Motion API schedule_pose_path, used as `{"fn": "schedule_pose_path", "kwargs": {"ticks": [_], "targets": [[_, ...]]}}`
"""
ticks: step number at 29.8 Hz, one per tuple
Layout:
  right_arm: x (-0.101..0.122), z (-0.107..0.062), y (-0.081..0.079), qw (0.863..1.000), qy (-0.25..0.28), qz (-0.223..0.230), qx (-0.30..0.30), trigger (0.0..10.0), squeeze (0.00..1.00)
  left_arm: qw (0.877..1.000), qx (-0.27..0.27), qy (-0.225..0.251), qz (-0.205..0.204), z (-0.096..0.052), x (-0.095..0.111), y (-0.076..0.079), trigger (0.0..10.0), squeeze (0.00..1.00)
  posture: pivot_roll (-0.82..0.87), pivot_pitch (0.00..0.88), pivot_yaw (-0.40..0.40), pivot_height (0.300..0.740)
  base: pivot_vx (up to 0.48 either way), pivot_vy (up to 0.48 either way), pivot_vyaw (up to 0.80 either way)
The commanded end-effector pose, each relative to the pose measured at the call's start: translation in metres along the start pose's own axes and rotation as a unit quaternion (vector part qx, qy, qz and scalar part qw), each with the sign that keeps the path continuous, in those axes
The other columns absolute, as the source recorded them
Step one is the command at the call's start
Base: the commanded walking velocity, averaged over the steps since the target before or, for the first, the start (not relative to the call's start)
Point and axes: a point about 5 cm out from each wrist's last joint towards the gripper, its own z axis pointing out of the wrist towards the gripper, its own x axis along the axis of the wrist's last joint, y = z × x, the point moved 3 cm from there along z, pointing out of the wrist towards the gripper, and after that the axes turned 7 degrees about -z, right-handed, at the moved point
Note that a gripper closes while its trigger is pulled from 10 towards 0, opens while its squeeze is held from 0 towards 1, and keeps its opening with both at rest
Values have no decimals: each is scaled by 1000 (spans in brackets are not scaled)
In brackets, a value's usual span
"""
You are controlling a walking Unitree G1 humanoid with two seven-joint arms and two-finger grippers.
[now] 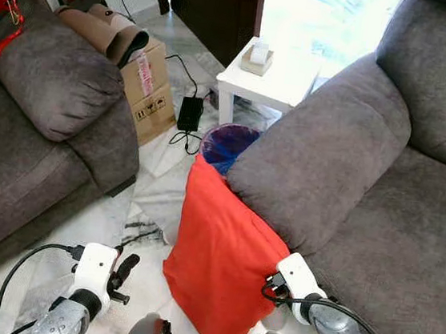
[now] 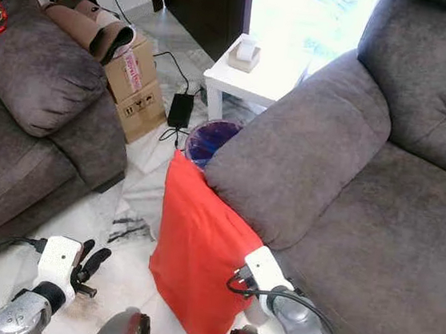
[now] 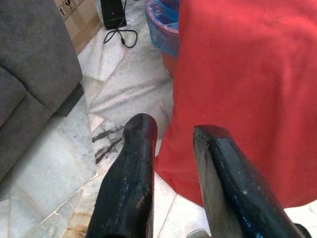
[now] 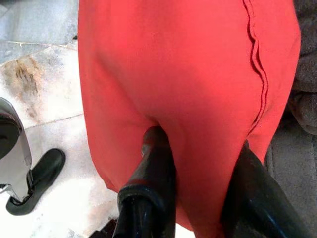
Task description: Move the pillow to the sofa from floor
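The red pillow (image 1: 221, 255) stands on its edge on the floor (image 1: 151, 195). It leans against the side of the big grey sofa (image 1: 380, 201), under the sofa's fat arm. Its top corner is just beside the blue bin (image 1: 227, 142). Its bottom corner touches the floor near the robot's feet.

The right gripper (image 4: 198, 163) has its two black fingers (image 4: 151, 168) pressed into the pillow, one on each side of a fold of red cloth. It is pinching the pillow low down, next to the sofa.

The left gripper (image 3: 173, 144) hangs over the floor just beside the pillow's left edge. Its fingers (image 3: 131, 163) are apart and hold nothing.

The floor to the left of the pillow is bare white stone with grey lines. A second grey sofa (image 1: 43, 114) stands on the far left, so the bare floor is a narrow path between the two sofas. Past the bin are a small white table (image 1: 270, 76), a brown box (image 1: 151, 86) and a black charger (image 1: 189, 113) with a cord. The big sofa's seat on the right is wide and bare.
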Motion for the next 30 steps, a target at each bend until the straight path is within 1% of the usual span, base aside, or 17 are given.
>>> {"fn": "schedule_pose_path", "kwargs": {"ticks": [1,9,14,18,20,24,28,30], "targets": [[-2,0,-10,1000,10,16,10,0,0,1000,6,-17,3,-4,-10,-3,10000,0,156,199,55,650,0,0,0],[0,1,-18,998,31,59,8,0,0,1000,5,-14,-2,2,-10,1,10000,0,140,192,44,650,0,0,0],[-2,2,-30,996,40,79,15,0,0,1000,4,-13,-4,3,-12,3,10000,0,128,188,38,650,0,0,0],[1,2,-39,992,61,111,19,0,0,1000,5,-11,-6,5,-12,4,10000,0,121,184,36,650,0,0,0],[1,2,-47,990,70,117,32,0,0,1000,5,-10,-6,6,-12,3,10000,0,119,180,35,650,0,0,0],[3,1,-51,985,86,143,32,0,0,1000,6,-9,-6,8,-11,2,10000,0,120,177,34,650,0,0,0],[1,0,-54,985,92,146,30,0,0,1000,7,-7,-6,8,-11,2,10000,0,115,172,33,650,0,0,0],[0,-2,-58,985,98,139,43,0,0,1000,6,-8,-6,8,-13,2,10000,0,109,165,35,650,0,0,0]]}}
